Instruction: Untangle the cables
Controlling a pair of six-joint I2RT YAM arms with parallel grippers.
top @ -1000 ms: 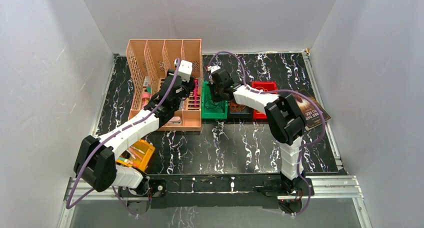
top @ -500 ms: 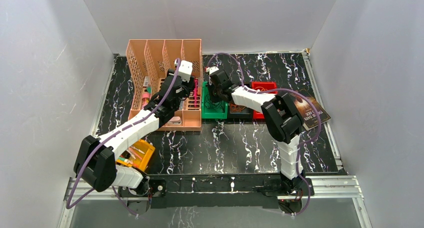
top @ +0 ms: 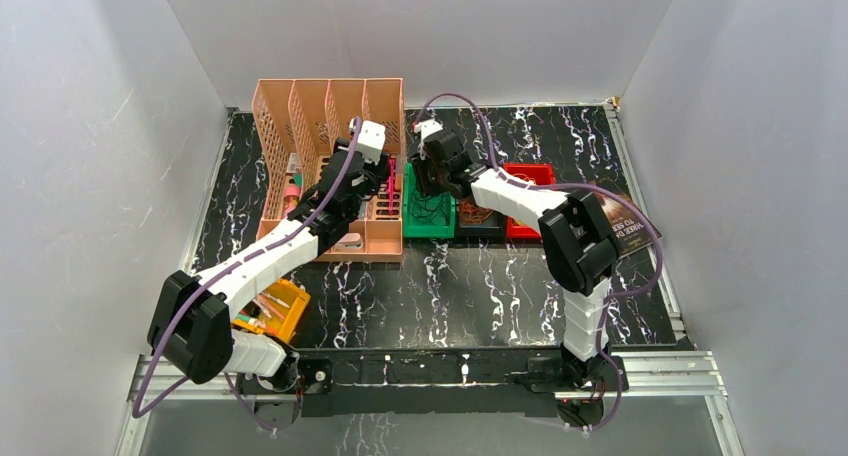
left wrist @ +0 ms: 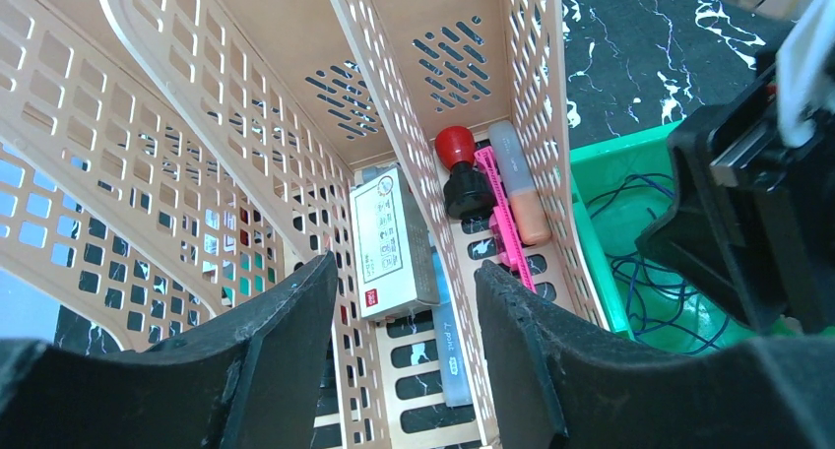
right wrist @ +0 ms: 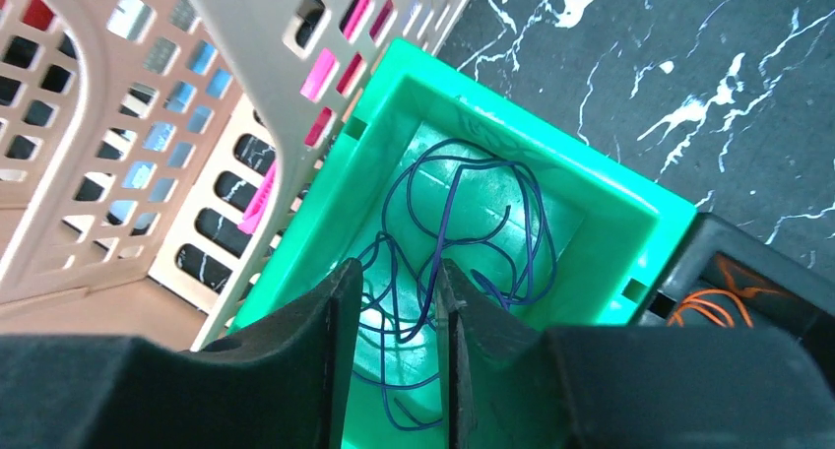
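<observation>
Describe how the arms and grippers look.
The left arm and right arm have white ribbed shells, chunky black joints and a thick purple cable looping alongside each. The left gripper and right gripper each carry two matte black, wedge-shaped fingers. No markings visible.

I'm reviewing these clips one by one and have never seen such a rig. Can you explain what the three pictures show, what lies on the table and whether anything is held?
Two white-and-black robot arms are bolted at the near edge of a black marble-patterned table. The wide picture looks down from above and behind them; the other two come from cameras on their wrists. On the table stand a peach perforated plastic file organiser, a green plastic bin, a black bin and a red bin in a row. The left gripper hangs open over the organiser, holding nothing. The right gripper is above the green bin, jaws slightly apart, apparently gripping nothing; thin dark blue wire lies loose inside. Thin orange wire shows in the black bin.
</observation>
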